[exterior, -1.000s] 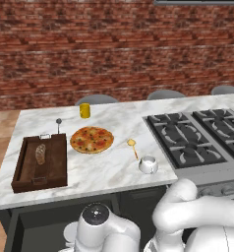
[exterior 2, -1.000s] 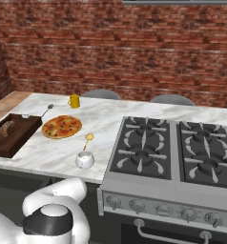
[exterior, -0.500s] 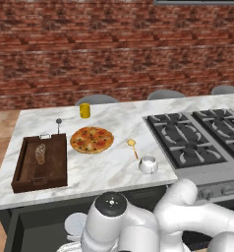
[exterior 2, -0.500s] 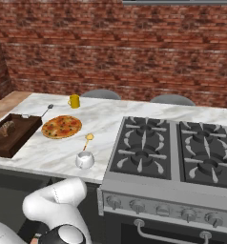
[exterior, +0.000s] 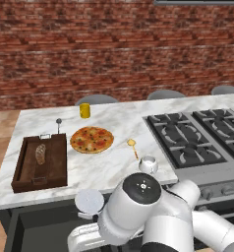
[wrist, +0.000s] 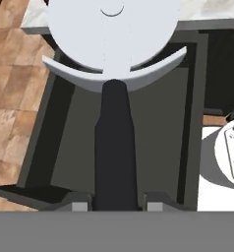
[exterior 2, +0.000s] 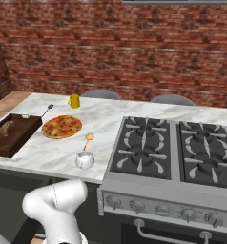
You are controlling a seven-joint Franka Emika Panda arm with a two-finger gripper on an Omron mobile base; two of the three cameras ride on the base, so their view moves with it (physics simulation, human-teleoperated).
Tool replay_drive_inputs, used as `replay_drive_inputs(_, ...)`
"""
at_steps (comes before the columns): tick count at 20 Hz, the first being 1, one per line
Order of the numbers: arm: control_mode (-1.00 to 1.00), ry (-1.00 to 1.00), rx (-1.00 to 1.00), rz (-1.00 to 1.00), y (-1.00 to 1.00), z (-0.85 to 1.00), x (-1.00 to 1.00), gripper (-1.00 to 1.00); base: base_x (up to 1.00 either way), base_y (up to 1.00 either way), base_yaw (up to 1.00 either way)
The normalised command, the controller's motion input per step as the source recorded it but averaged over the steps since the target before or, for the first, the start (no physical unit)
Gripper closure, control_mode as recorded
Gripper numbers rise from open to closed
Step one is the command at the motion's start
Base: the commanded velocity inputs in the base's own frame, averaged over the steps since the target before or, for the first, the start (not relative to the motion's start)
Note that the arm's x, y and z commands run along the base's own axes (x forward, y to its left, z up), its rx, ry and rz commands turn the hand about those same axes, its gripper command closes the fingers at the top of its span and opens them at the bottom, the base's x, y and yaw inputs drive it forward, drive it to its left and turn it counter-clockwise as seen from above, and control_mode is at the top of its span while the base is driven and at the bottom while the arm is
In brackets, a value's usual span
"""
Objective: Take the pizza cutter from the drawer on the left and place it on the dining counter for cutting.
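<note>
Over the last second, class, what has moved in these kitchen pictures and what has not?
The arm has swung up and rightward over the open drawer, lifting the pizza cutter until its wheel shows at the dining counter edge. The gripper stays shut on its black handle. Pizza, tray, cup and bowl have not moved.

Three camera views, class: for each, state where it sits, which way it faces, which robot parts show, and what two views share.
Left base view: behind the arm's left, looking forward and down over the dining counter; white arm lower right, pizza cutter wheel beside it.
Right base view: behind the arm's right, facing the same counter and cooktop; arm lower left.
Hand view: on the hand, looking down into the open drawer; end effector shut on the cutter's black handle.
Shared: both base views show the pizza and wooden tray.
</note>
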Motion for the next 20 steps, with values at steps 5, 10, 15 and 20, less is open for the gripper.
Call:
replay_drive_inputs(5,-1.0,-0.01,0.0,-0.02,-0.37,0.65,0.28,1.0,0.0,0.0,0.0)
replay_drive_inputs(10,-1.0,0.0,0.0,-0.06,-0.48,0.45,0.49,1.0,0.0,0.0,0.0)
replay_drive_inputs(15,-1.0,0.0,-0.01,-0.1,-0.42,0.03,0.79,1.0,0.0,0.0,0.0)
replay_drive_inputs(20,-1.0,0.03,-0.02,-0.1,-0.34,0.0,0.94,1.0,0.0,0.0,0.0)
